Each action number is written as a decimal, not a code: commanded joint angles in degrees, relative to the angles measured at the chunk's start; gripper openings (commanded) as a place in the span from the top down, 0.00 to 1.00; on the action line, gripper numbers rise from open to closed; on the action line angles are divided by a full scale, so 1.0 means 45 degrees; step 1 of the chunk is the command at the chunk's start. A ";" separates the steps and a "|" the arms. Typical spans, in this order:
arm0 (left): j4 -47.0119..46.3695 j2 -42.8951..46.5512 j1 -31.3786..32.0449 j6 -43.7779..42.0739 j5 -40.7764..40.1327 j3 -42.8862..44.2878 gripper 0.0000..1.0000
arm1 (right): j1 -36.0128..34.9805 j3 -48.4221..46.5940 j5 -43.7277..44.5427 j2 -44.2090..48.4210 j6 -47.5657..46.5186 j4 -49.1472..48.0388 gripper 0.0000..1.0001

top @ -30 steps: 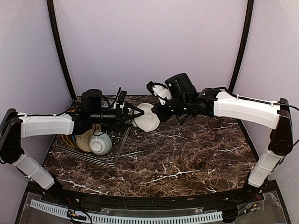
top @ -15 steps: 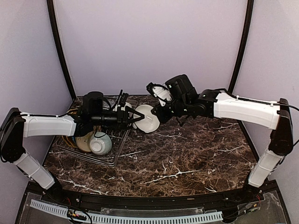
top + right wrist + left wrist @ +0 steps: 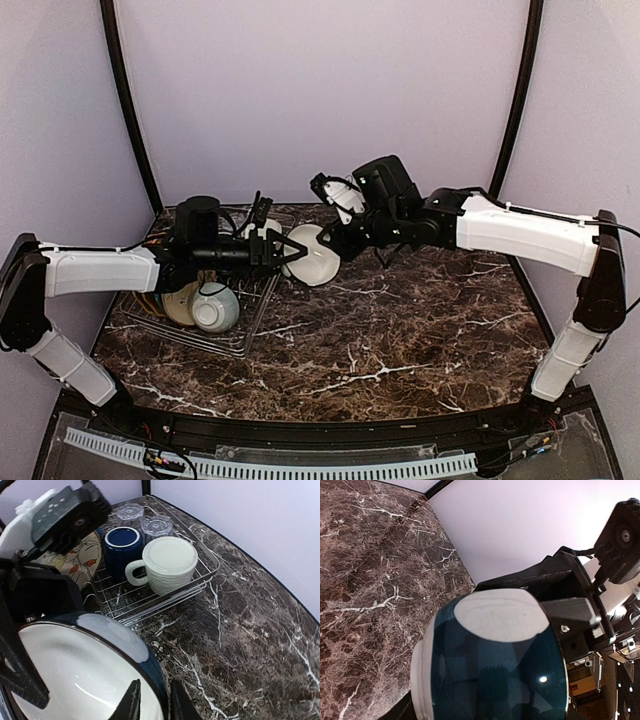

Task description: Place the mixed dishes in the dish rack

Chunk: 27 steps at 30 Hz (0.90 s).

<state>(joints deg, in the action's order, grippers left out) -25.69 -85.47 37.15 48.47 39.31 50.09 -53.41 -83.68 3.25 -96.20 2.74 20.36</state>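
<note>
Top external. Both arms reach to the back middle of the table (image 3: 420, 330) and meet over it. The bowl (image 3: 315, 258) hangs tilted between them, white inside facing the camera, just off the right edge of the dish rack (image 3: 252, 318). The left gripper (image 3: 283, 247) has its fingers spread onto the bowl's left edge. The right gripper (image 3: 335, 240) is on the right edge, its fingertips lost against the dark wrist. In the rack, a pale blue-green bowl (image 3: 215, 308) sits at the near side. Plates stand behind it, half hidden under the left arm, their patterns unreadable.

Left wrist. The bowl's dark teal outside (image 3: 495, 680), with a pale oval patch, fills the lower centre of the frame. This arm's own fingers are hidden behind it. A pale band at the bowl's left side cannot be identified. One dark finger (image 3: 572, 611) of the right arm lies against the bowl's upper right. The rack is out of frame.

Right wrist. Two fingertips, cut off at the bottom edge, sit close together astride the bowl's dark rim (image 3: 145, 655), one inside and one outside. Whether they press the rim cannot be made out. A black finger (image 3: 15, 675) of the left arm crosses the white interior at lower left, clamped on the bowl. Beyond, the rack (image 3: 200, 582) holds a ribbed mug, a navy mug (image 3: 122, 542) touching it, two clear tumblers (image 3: 130, 512) behind them, and a floral plate (image 3: 75, 555) partly covered by the left wrist.
</note>
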 commanded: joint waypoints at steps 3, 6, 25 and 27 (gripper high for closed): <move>0.1271 0.1439 0.0036 -0.1964 -0.1086 0.0356 0.99 | -0.0074 -0.0862 -0.0545 -0.0222 0.0244 -0.0223 0.68; 0.2686 0.1903 -0.0048 -0.3120 -0.2029 0.0542 0.99 | -0.0065 -0.0981 -0.0460 -0.0175 0.0298 -0.0086 0.60; 1.1007 0.2880 -0.0043 -1.4997 -1.2479 0.4544 0.99 | 0.0125 0.0015 -0.0215 0.0040 0.0502 -0.0367 0.60; 1.0947 0.2648 -0.0016 -1.5991 -1.2768 0.4521 0.99 | 0.0164 0.0208 -0.0293 0.0083 0.0537 -0.0474 0.60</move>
<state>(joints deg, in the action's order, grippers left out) 22.74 -72.71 36.88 -9.19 -11.03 68.47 -53.10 -84.62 2.20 -96.53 4.21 20.27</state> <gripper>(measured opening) 0.690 0.403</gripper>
